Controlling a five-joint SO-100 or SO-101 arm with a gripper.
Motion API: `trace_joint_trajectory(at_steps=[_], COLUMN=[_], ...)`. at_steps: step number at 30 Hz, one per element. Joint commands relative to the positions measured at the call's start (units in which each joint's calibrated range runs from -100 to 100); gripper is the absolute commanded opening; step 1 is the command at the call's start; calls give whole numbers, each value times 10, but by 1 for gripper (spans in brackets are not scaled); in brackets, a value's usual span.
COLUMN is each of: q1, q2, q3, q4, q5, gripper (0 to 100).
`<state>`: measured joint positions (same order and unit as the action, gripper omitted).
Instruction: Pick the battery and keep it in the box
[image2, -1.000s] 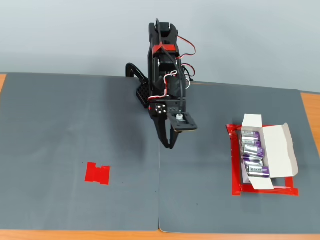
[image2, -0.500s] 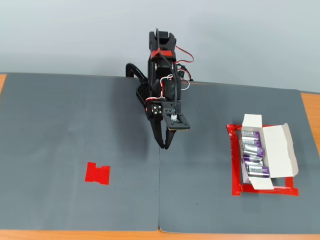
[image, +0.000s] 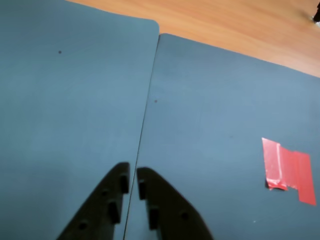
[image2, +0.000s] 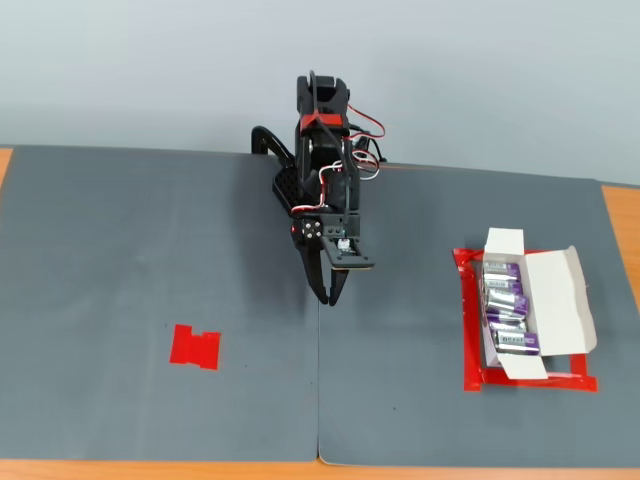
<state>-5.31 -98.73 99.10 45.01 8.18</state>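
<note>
fixed view: grey mats (image2: 150, 250) on wooden table (image2: 620, 215), pale wall (image2: 500, 70)

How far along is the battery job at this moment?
Looks finished: several batteries lie inside the box, and the red tape patch is bare. The gripper holds nothing, its jaws nearly shut over the mat seam. No loose battery is visible, so nothing seems left.
</note>
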Motion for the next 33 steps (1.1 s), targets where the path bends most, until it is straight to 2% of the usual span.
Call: trace_joint_trajectory(at_steps=[1,12,16,24,33], q1=[0,0,0,2,0], q2=[-8,-9,-9,-9,-9], q3=[5,-1,-12,-51,-53], q4=[1,104,134,259,272], q5=[-27,-84,-85,-97,-96], gripper=[2,2,2,2,2])
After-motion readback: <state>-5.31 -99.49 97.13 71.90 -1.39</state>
